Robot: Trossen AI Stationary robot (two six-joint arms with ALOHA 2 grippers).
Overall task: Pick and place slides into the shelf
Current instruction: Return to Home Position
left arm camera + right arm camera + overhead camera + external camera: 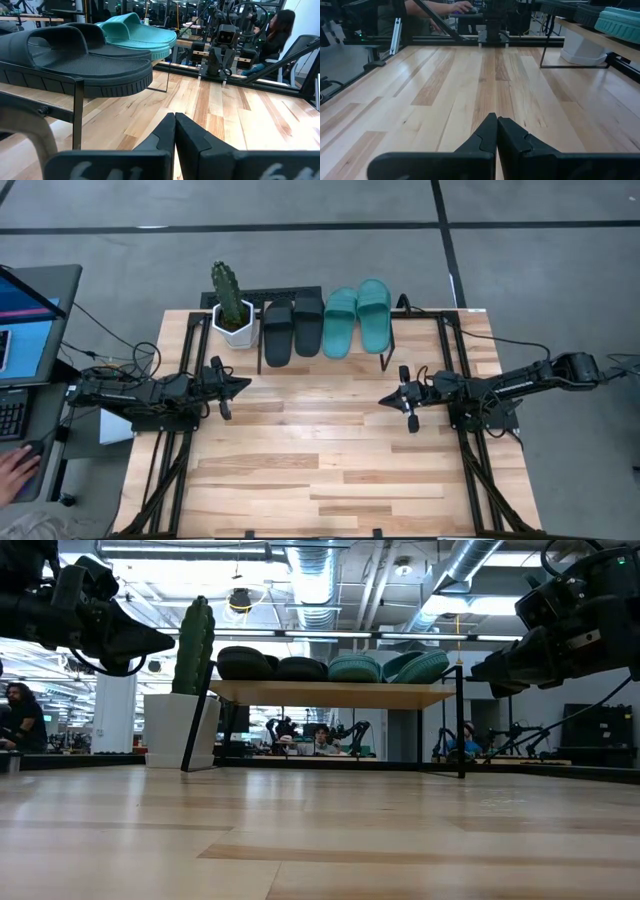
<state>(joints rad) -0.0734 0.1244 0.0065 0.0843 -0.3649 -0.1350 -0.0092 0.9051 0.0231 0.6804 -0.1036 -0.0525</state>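
While the four soft, light slides (340, 323), likely easiest pinched by the strap, are resting on the shelf (340, 694), left and right jaws are hovering pressed together over the surface (330, 450).

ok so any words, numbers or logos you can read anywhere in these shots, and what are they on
Nothing reads clearly.
Pale marks on the body of the left gripper: blurred and cut off, unreadable.
Screen beside the table: too small to read.
Slides, shelf, plant pot: no label visible.
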